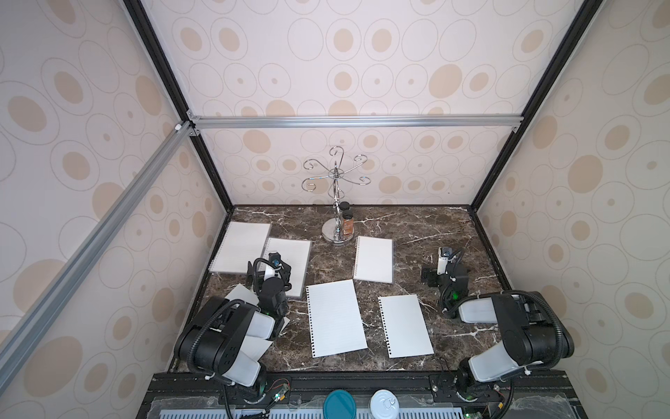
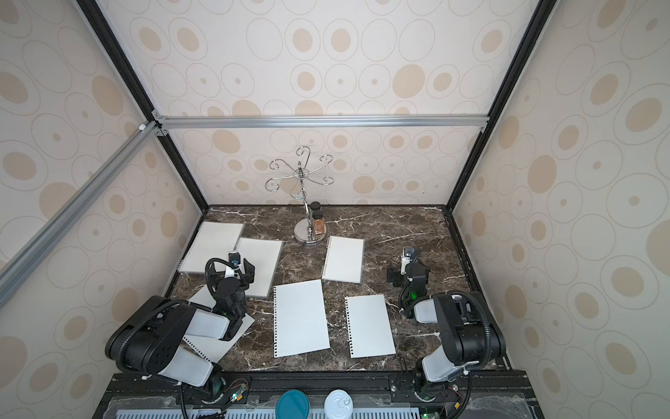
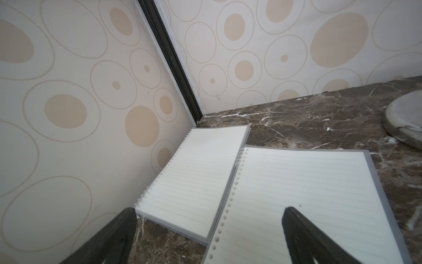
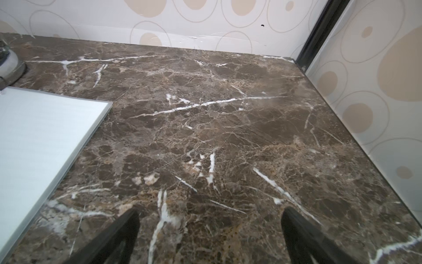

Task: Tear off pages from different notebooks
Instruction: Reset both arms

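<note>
- Left gripper, jaws wide apart and empty, straddles the nearer notebook's coil edge, far left.
- Right gripper equally wide; open tabletop runs to the right wall.

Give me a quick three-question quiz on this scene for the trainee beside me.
1. True or false: the right gripper is shut.
2. How many spiral-bound notebooks lie on the table?
3. The left gripper is over: A a notebook, B the metal stand, C the teal lid.
Key: 1 false, it is open; 2 three; 3 A.
</note>
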You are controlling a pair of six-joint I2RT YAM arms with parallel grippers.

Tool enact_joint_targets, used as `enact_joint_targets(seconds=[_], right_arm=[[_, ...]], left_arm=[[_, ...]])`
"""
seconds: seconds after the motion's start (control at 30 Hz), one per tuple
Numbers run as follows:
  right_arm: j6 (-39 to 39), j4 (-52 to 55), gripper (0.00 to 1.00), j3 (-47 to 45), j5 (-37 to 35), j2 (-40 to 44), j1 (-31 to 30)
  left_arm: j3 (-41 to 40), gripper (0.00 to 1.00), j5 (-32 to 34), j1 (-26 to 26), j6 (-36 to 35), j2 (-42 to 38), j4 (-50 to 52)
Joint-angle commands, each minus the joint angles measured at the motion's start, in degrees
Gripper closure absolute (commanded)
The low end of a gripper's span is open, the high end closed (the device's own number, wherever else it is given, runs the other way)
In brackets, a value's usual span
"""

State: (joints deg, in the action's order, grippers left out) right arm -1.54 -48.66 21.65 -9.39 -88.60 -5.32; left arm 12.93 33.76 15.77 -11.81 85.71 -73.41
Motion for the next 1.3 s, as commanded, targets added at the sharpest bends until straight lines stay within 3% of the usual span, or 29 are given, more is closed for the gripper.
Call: enact_joint_targets(seconds=[0.0,0.03,0.1,0.17,0.23,0.4,0.47,0.67,1.27], right_arm=[[-0.9,-0.3,0.0,0.9,1.7,0.5,0.4],[-1.0,-0.7,0.0,0.6,1.7,0.5,0.4],[-1.3,-2.2,0.0,-0.7,2.7,1.2,0.5],[-2.0,-5.2,0.0,-2.4,4.6,1.4,0.5],[-2.2,-6.5,0.0,-3.3,5.0,1.7,0.5],[1.0,-6.1,0.0,-2.4,-0.7,0.9,1.2],[4.3,-0.6,0.01,0.6,-6.9,0.7,1.6],[3.2,1.4,0.0,1.5,-6.5,0.7,1.2],[3.1,1.1,0.0,1.4,-6.5,0.6,1.2]], left_arm=[[-3.9,0.0,-14.2,-2.2,3.5,-3.7,-4.9],[-5.1,0.0,-16.8,-2.6,2.8,-3.6,-6.8],[-5.5,0.0,-12.8,-2.9,3.7,-1.2,-11.0],[-6.4,0.0,-13.1,-3.7,3.7,2.2,-16.7],[-6.5,0.0,-13.9,-5.1,6.0,1.6,-15.4],[-5.5,0.0,-18.2,-9.8,10.3,6.3,-17.7],[-3.6,0.0,-18.8,-9.9,11.2,4.5,-10.3],[-1.5,0.0,-15.6,-10.9,13.3,5.1,-7.6],[-1.2,0.0,-18.4,-12.8,14.4,5.1,-7.0]])
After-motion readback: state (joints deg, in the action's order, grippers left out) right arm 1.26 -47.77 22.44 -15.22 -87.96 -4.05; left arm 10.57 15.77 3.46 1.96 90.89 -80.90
